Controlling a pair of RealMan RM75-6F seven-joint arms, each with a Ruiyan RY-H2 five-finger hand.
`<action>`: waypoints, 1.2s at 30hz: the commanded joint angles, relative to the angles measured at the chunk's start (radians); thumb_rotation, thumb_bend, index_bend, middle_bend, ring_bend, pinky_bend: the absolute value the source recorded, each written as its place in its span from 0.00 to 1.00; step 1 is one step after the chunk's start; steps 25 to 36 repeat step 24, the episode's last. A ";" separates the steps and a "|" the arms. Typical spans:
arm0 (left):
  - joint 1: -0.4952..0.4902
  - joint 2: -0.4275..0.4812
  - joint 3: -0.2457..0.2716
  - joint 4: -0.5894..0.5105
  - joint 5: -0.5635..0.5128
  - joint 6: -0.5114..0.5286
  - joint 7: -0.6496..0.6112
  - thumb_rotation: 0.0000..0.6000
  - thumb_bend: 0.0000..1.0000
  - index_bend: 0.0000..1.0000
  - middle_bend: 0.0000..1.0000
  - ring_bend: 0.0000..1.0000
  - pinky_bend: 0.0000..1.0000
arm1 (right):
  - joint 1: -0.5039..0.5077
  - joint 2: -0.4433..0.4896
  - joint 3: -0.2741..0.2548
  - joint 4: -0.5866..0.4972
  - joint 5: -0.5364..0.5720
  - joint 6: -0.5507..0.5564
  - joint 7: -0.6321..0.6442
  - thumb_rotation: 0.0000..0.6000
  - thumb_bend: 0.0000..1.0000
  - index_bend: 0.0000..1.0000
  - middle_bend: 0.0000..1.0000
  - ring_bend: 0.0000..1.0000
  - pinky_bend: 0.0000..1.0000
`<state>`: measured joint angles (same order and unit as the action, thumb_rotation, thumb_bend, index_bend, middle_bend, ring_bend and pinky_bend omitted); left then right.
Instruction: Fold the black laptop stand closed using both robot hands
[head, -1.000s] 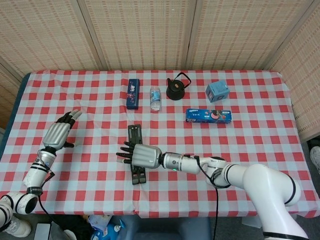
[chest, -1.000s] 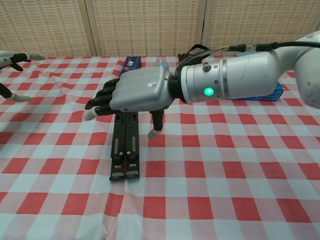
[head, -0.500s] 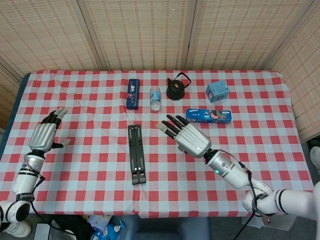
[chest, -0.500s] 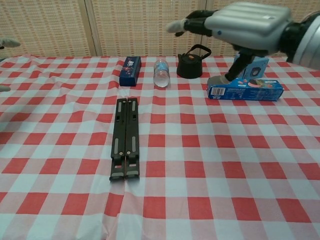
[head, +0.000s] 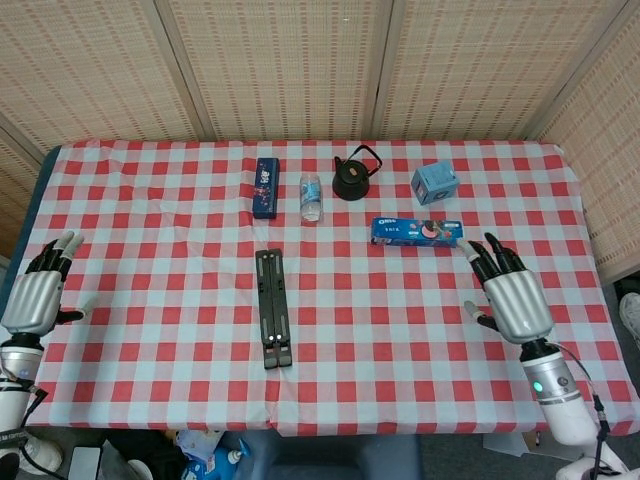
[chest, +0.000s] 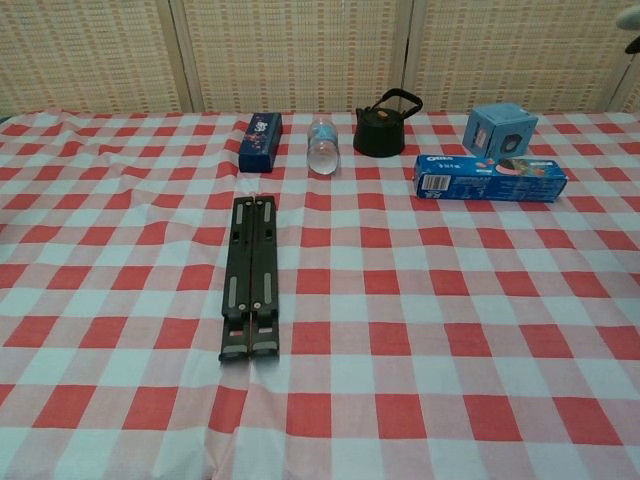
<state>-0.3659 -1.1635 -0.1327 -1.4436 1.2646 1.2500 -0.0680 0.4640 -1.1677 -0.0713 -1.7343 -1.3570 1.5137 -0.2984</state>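
The black laptop stand (head: 273, 308) lies flat on the checked cloth, its two bars side by side and touching, also plain in the chest view (chest: 250, 275). My left hand (head: 36, 291) hovers at the table's far left edge, fingers apart, holding nothing. At the right side my right hand (head: 511, 293) is raised with fingers spread and empty. Both hands are far from the stand. The chest view shows only a dark tip of the right hand at its top right corner.
Along the back stand a dark blue box (head: 265, 187), a lying water bottle (head: 311, 196), a black kettle (head: 353, 176) and a light blue cube box (head: 435, 184). A blue biscuit box (head: 417, 232) lies right of centre.
My right hand lifted off the stand and swung away to the right side of the table. My left hand drew back to the left edge. The stand stays where it was.
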 joint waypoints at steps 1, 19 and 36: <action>0.038 0.029 0.021 -0.042 0.019 0.036 -0.001 1.00 0.22 0.00 0.00 0.00 0.15 | -0.077 0.023 -0.025 -0.018 -0.005 0.045 0.036 1.00 0.20 0.00 0.15 0.01 0.19; 0.177 0.071 0.067 -0.154 0.060 0.177 0.052 1.00 0.22 0.00 0.00 0.00 0.15 | -0.288 0.029 -0.025 -0.039 -0.031 0.112 0.125 1.00 0.20 0.01 0.15 0.01 0.19; 0.194 0.071 0.081 -0.165 0.075 0.178 0.058 1.00 0.22 0.00 0.00 0.00 0.15 | -0.304 0.042 -0.010 -0.036 -0.037 0.086 0.149 1.00 0.20 0.01 0.15 0.01 0.19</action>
